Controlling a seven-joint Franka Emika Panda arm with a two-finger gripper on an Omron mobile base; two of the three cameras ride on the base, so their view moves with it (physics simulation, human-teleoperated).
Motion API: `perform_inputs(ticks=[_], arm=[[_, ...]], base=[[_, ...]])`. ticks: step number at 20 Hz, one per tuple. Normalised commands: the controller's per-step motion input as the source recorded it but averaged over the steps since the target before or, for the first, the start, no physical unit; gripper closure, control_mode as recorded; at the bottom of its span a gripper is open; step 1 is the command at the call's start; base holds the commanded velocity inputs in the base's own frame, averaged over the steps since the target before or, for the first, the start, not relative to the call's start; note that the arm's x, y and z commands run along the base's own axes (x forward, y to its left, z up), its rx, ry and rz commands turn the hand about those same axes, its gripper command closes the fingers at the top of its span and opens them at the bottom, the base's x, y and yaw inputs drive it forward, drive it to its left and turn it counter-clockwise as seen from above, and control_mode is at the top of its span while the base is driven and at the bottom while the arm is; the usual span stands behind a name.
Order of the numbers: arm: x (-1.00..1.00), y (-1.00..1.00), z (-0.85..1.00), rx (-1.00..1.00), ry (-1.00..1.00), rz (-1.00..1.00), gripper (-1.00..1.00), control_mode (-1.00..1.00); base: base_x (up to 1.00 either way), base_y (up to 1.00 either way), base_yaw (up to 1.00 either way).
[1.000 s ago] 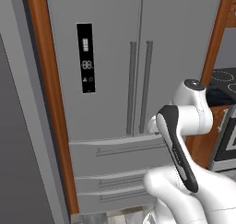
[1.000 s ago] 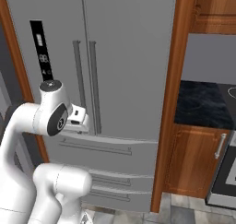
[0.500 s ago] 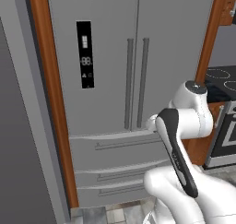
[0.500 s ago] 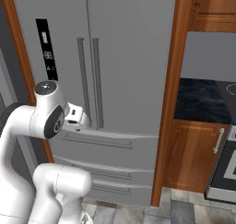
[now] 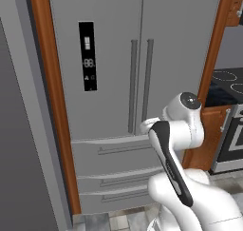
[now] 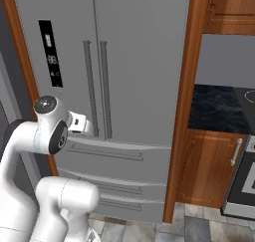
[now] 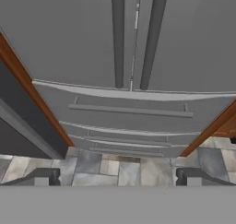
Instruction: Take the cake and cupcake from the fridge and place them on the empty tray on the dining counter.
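The grey fridge [image 5: 114, 44] [image 6: 139, 61] [image 7: 69, 38] stands straight ahead with both doors shut; its two long vertical handles [image 5: 141, 85] [image 6: 96, 89] [image 7: 133, 34] meet at the middle. A black display panel [image 5: 87, 55] [image 6: 51, 53] sits on the left door, and lower drawers [image 7: 131, 110] are below. My gripper [image 7: 118, 177] [image 6: 92, 130] is open and holds nothing, a short way in front of the doors at the height of the handles' lower ends. The cake and cupcake are hidden. The tray and dining counter are out of view.
Brown wooden panels [image 5: 54, 106] [image 6: 182, 111] frame the fridge. To the right are a dark counter top [image 6: 214, 109], a wooden cabinet door [image 6: 211, 169] and a stove [image 5: 232, 139]. Grey floor tiles [image 7: 129, 170] lie in front of the fridge.
The whole picture has shifted slightly as the base moved; the fridge sits a little further right in the right base view. The arm has moved slightly, jaws still open.
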Motion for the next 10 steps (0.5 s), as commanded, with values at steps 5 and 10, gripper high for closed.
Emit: perform_inputs(ticks=[5, 10], arm=[[0.58, 0.11, 0.00, 0.01, 0.00, 0.00, -1.00, -1.00], [0.41, 0.29, 0.08, 0.00, -0.07, -0.01, -1.00, -1.00]], base=[[0.00, 0.00, 0.00], [0.00, 0.00, 0.00]])
